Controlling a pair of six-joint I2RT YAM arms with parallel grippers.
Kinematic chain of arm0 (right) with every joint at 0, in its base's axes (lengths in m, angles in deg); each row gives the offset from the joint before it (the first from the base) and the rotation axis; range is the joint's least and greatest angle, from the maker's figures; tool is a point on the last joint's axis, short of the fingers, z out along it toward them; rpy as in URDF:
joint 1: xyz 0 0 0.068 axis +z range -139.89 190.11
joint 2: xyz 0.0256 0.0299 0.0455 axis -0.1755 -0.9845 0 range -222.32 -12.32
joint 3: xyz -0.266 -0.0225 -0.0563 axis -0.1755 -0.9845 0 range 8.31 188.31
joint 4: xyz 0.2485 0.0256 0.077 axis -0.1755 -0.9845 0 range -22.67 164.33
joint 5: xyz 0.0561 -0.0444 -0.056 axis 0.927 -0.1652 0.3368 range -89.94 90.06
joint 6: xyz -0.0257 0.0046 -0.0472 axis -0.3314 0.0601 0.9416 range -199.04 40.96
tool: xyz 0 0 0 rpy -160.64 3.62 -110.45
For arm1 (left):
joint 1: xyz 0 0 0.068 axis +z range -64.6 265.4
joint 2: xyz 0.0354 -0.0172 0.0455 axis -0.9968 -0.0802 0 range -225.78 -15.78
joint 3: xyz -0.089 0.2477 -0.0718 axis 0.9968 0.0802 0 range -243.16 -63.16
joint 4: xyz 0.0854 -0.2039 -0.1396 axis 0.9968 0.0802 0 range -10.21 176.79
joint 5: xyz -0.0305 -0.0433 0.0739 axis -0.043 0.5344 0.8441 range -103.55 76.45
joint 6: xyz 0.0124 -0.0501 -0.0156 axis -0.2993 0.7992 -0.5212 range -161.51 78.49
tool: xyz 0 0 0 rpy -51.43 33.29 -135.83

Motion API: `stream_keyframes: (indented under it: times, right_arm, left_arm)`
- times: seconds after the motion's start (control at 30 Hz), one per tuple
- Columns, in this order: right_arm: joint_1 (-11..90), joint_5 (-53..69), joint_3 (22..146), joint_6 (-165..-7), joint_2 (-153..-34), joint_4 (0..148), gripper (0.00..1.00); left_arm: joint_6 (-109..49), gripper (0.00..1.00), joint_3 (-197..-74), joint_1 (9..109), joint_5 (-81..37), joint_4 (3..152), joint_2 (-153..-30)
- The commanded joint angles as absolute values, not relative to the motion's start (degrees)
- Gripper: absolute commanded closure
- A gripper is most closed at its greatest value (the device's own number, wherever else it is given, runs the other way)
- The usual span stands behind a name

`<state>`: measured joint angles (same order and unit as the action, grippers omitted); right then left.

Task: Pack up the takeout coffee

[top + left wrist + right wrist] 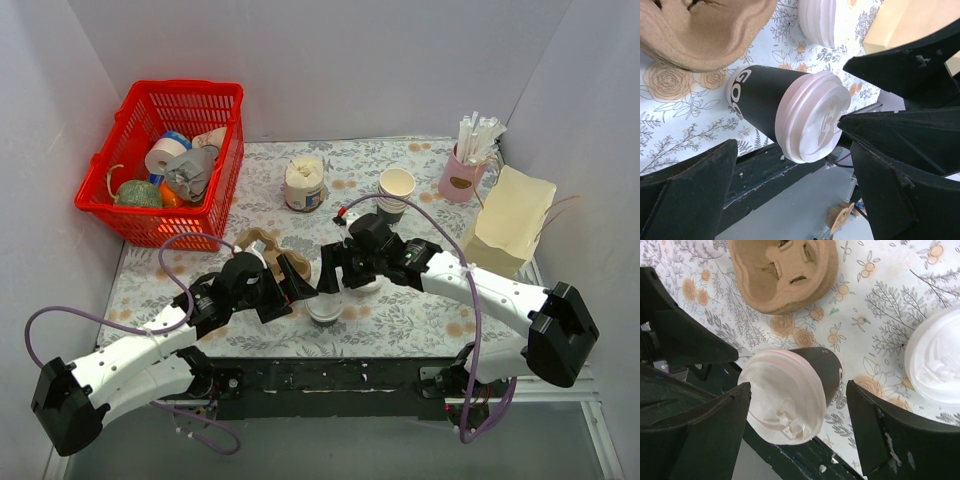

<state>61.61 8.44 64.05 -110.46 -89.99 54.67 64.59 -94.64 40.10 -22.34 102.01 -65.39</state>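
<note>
The takeout coffee, a black paper cup with a white dome lid (pixel 325 306), stands at the table's front edge. It also shows in the left wrist view (pixel 790 115) and the right wrist view (pixel 790 390). My left gripper (pixel 296 281) (pixel 787 136) is open just left of it. My right gripper (pixel 334 277) (pixel 799 390) is open close to the lid, not touching it. A stack of white lids lies just right of the black cup, mostly hidden under my right gripper in the top view (pixel 364 288).
A brown pulp cup carrier (pixel 266 250) lies behind the black cup. A red basket (pixel 120 215) of odds stands at the back left. At the back are a cream jar (pixel 303 185), stacked lidless cups (pixel 397 186), a pink straw holder (pixel 461 178) and a tan bag (pixel 510 222).
</note>
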Motion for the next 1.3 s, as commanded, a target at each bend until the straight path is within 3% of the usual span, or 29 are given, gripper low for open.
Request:
stream_keyframes:
  times: [0.0,0.4,0.63,0.73,0.77,0.87,1.1,1.2,1.27]
  right_arm:
    - [61.87,3.75,65.09,-114.1,-85.98,49.64,0.15]
    - [61.96,9.72,53.49,-124.74,-79.91,58.76,0.16]
    - [61.87,9.9,49.97,-127.47,-79.56,62.29,0.24]
    - [61.87,9.9,48.56,-127.82,-79.47,63.43,0.31]
    - [61.87,9.99,48.04,-127.74,-79.47,64.04,0.4]
    - [61.87,10.43,44.26,-128.17,-77.81,69.2,0.53]
    - [61.87,11.57,39.07,-126.86,-77.62,73.71,0.66]
    - [61.87,11.48,38.63,-126.07,-78.5,73.54,0.72]
    - [61.87,10.7,38.63,-126.15,-79.03,73.01,0.76]
  left_arm:
    - [61.67,0.02,-97.79,39.96,-18.12,107.74,-65.26]
    - [59.65,0.02,-97.61,40.05,-21.9,101.24,-70.62]
    - [60.62,0.11,-95.24,40.05,-22.25,98.96,-71.15]
    - [61.93,0.2,-94.45,40.05,-22.33,98.52,-71.94]
    - [62.28,0.25,-93.58,40.05,-22.33,98.34,-71.94]
    - [63.34,0.31,-91.99,40.05,-22.42,97.73,-71.51]
    - [65.19,0.54,-88.57,40.05,-23.03,95.88,-71.5]
    - [66.06,0.73,-86.55,40.05,-24.0,94.92,-71.77]
    - [67.03,0.93,-85.49,40.05,-24.97,94.21,-71.25]
